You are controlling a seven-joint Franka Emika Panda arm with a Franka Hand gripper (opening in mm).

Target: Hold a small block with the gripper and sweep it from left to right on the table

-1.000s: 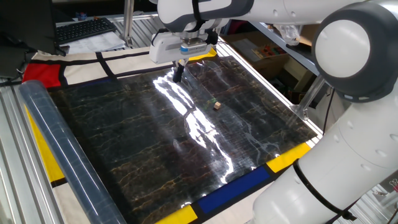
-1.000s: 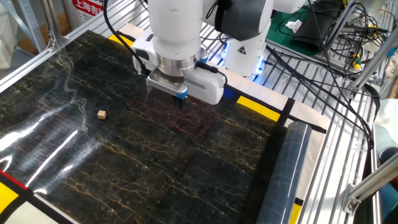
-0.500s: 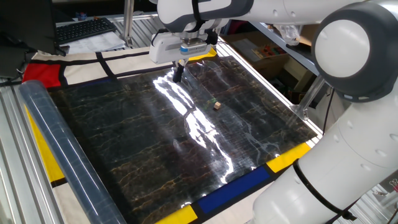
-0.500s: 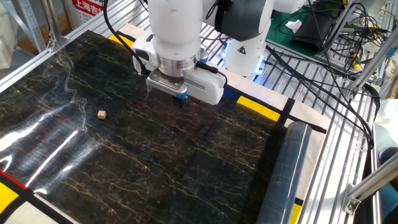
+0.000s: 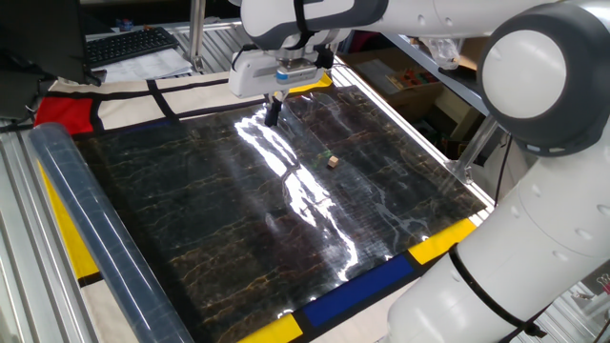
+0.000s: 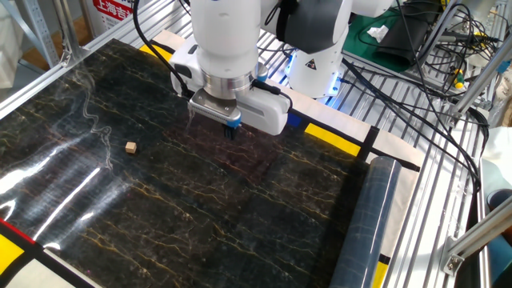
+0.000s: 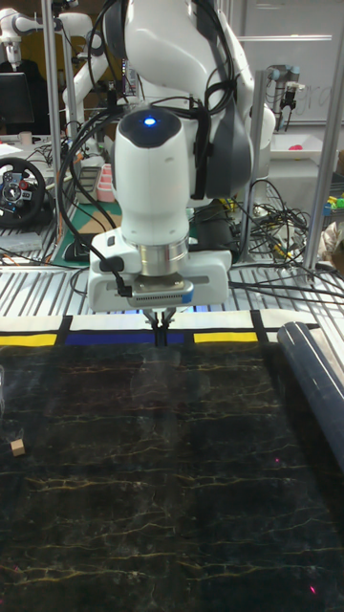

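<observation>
The desk (image 5: 191, 219) is a glossy black marble-patterned sheet with brownish veins, streaked by white glare, edged in white, yellow, blue and red panels. A wide bare stretch of it lies between the small block (image 5: 333, 161) and the end effector (image 5: 273, 112). The small block, a tiny light-tan wooden cube, sits alone on the sheet, well apart from the end effector and nearer one side edge. The end effector hangs from the white arm well above the sheet near the yellow-and-blue border, its dark fingers pressed together and holding nothing. A clear rolled tube (image 6: 364, 232) lies along another edge.
</observation>
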